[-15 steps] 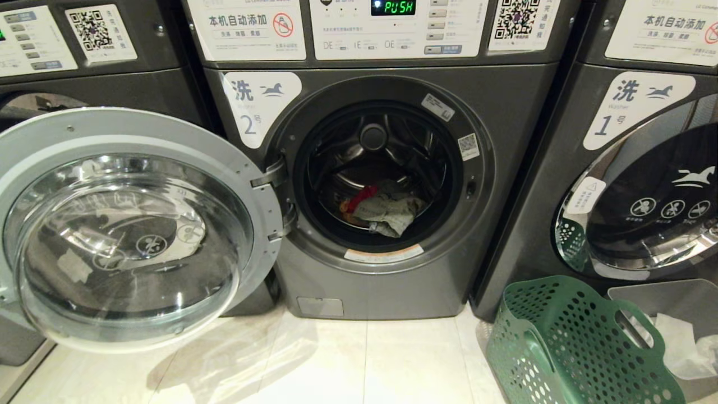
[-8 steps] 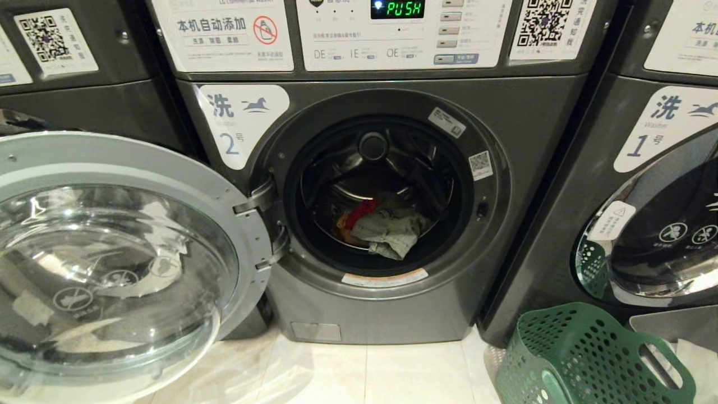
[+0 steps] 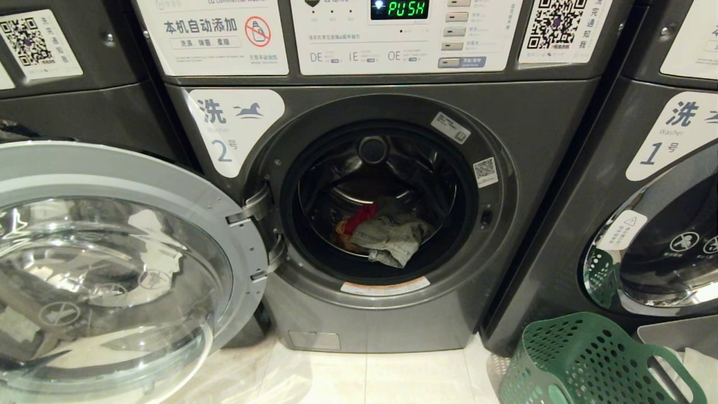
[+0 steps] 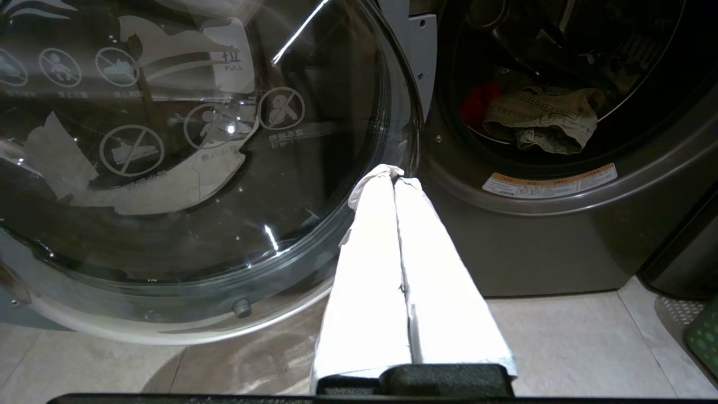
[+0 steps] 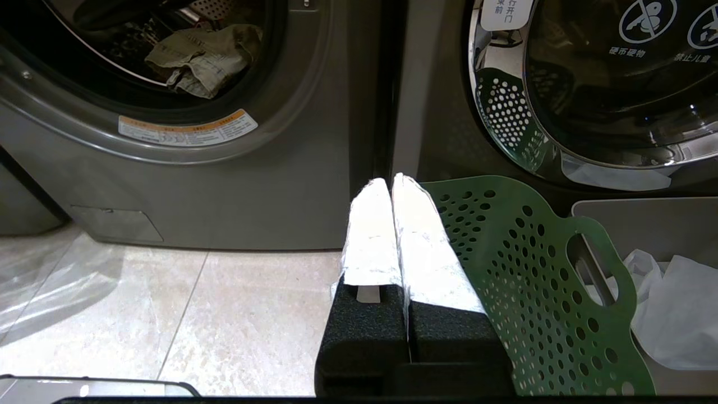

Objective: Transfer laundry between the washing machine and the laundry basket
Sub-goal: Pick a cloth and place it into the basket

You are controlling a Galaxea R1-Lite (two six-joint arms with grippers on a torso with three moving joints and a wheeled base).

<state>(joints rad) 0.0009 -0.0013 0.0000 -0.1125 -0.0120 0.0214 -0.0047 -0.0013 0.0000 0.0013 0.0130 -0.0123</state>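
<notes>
The washing machine marked 2 stands straight ahead with its round door swung open to the left. In the drum lies the laundry: a red garment and a yellow-orange one, partly covered by a crumpled olive-grey cloth. The green laundry basket stands on the floor at the lower right. Neither arm shows in the head view. My left gripper is shut and empty, low in front of the door's edge. My right gripper is shut and empty, beside the laundry basket.
A like machine marked 1 stands to the right, door closed. A grey bin with a white cloth sits behind the basket. The open door reaches out over the tiled floor on the left.
The whole head view has shifted: the machine looms larger and the basket has slid to the lower right, so the camera has moved closer. The laundry lies as before.
</notes>
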